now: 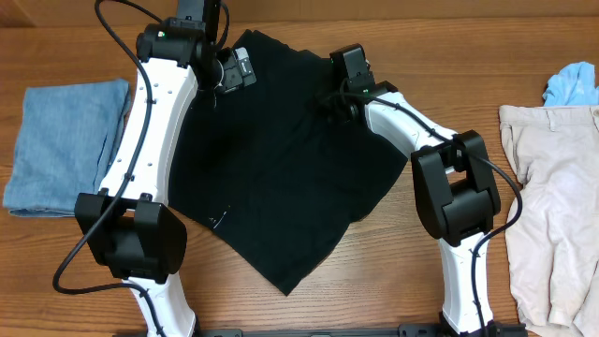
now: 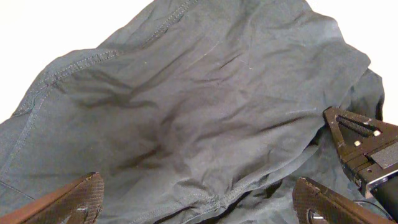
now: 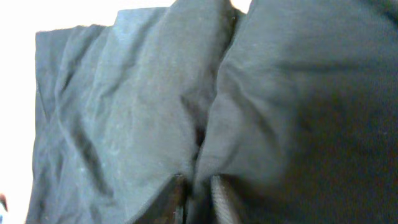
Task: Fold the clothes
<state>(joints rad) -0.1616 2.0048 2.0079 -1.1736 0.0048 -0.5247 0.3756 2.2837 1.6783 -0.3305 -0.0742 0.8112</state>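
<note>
Item in hand: the black shorts point(image 1: 281, 178) lie spread near the middle of the tabletop point(image 1: 374, 281). They are rumpled, skewed to the table edge, and show no completed fold.

Right gripper point(image 3: 196, 193): the fingers point(image 3: 176, 196) stand narrow, with a raised ridge of the black cloth pinched between them near the shorts' far right edge. The grip appears taken.

Left gripper point(image 2: 199, 211): the fingers point(image 2: 71, 199) stand wide over the far left part of the same garment and hold nothing. They hover clear of the cloth.

Other items: a faded-blue garment point(image 1: 61, 140) rests at the left end of the tabletop as a tidy rectangle, judged already folded. A beige garment point(image 1: 552, 215) lies loose at the right end. A light-blue garment point(image 1: 573, 84) is bunched just beyond it. Neither appears folded.

Assessment: one piece appears complete, one is at the start of its fold, and two are outstanding. The task is judged well short of halfway. The left side has no hold on the black shorts yet, so a two-handed lift or fold is not yet prepared.
</note>
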